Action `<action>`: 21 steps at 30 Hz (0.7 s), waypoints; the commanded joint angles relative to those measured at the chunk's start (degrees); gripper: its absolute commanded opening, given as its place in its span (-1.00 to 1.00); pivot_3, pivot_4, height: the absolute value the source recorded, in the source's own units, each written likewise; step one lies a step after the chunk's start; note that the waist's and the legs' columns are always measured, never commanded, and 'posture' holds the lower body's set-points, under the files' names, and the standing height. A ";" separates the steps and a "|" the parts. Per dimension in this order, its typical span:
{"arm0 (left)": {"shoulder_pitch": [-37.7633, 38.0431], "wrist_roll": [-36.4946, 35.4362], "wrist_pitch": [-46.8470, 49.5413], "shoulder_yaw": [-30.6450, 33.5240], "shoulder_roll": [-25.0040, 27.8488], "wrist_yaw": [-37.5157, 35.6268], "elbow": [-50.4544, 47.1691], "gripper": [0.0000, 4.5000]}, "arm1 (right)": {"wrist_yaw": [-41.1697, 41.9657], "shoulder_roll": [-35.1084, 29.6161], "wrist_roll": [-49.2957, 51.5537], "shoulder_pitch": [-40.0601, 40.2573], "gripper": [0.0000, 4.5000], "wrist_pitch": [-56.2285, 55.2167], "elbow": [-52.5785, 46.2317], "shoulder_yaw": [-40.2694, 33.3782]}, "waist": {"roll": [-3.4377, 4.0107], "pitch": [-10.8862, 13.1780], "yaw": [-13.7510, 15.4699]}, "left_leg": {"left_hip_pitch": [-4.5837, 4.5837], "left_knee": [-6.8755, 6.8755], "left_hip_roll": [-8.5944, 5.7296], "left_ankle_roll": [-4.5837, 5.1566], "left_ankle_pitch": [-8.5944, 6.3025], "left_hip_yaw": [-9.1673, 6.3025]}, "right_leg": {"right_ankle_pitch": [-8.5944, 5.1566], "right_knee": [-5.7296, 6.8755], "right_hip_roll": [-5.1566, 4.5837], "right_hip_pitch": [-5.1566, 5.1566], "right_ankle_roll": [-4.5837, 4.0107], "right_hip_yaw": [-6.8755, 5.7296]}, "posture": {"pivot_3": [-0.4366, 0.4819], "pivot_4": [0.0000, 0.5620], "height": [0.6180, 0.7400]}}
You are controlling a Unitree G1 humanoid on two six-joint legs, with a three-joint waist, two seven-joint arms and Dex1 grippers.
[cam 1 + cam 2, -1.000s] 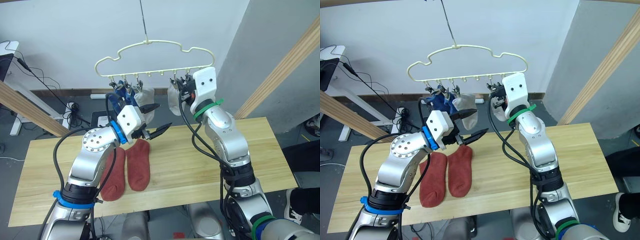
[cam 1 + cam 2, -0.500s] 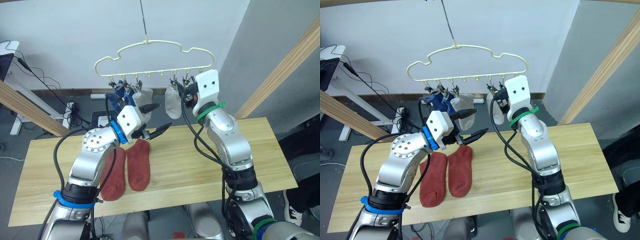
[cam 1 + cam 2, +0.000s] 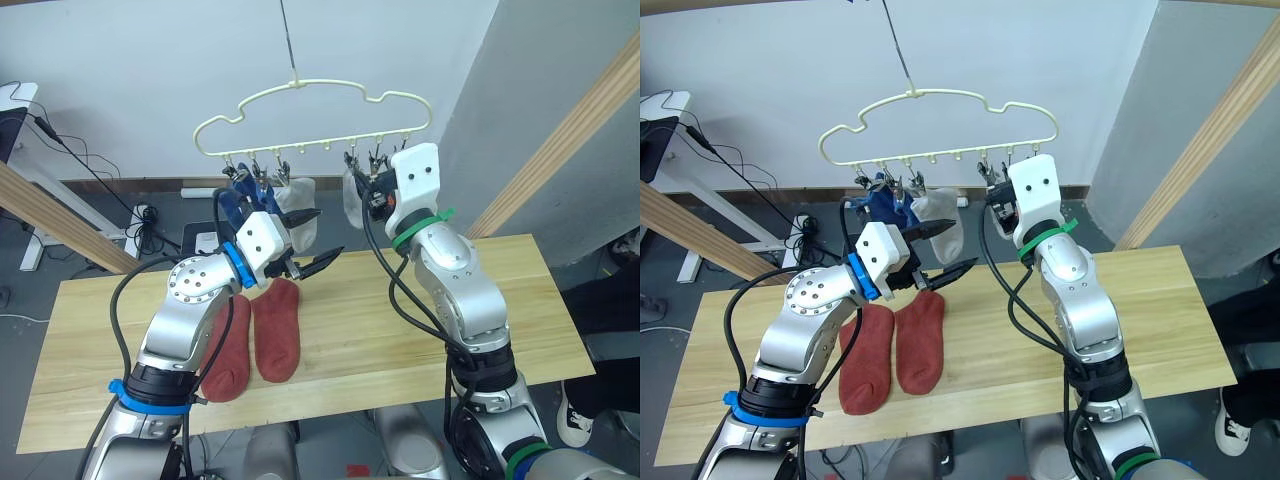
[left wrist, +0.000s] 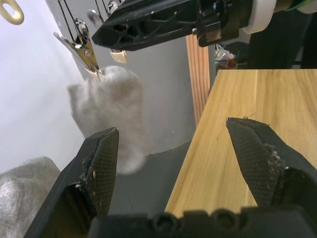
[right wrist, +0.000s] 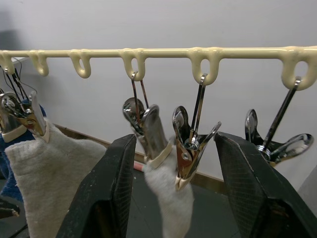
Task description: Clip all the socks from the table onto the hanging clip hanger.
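Observation:
The pale-yellow clip hanger (image 3: pixel 310 95) hangs above the table's (image 3: pixel 400 330) far edge. Blue socks (image 3: pixel 236 205) and a grey sock (image 3: pixel 298 203) hang from its left clips. A second grey sock (image 5: pixel 168 191) hangs from a clip (image 5: pixel 151 131) further right. My right gripper (image 5: pixel 176 144) is raised just below the clip bar, open, with that grey sock and two clips between its fingers. Two rust-red socks (image 3: pixel 230 345) (image 3: pixel 278 330) lie side by side on the table. Above them, my left gripper (image 3: pixel 318 238) hovers open and empty, pointing toward the hanging grey socks.
Thick wooden poles slant at the right (image 3: pixel 560 140) and the left (image 3: pixel 60 225) of the table. A desk with cables (image 3: pixel 25 130) stands at the far left. The table's right half is bare wood.
My right gripper has shifted slightly right under the hanger. The hanger and its socks have swung a little to the right. The left arm has stayed put.

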 commanded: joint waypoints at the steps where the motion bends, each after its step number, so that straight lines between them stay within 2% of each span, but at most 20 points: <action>1: -0.14 0.20 -1.61 0.17 -0.07 -0.17 -0.90 0.70 | -0.12 0.77 0.31 -1.48 0.15 -1.93 -0.64 0.09 | 0.00 0.00 0.00 | 0.00 0.00 0.00 0.00 0.00 0.00 | 0.00 0.00 0.00 0.00 0.00 0.00 | -0.52 -0.01 1.00; 21: 0.18 0.10 -2.11 0.05 -0.46 -0.02 -0.57 0.70 | -3.13 -0.29 -1.66 -0.56 0.15 -2.24 -0.64 -0.59 | 0.00 0.00 0.01 | 0.00 0.00 0.00 0.00 0.00 0.00 | 0.00 0.00 0.00 0.00 0.00 0.00 | -0.53 0.00 1.00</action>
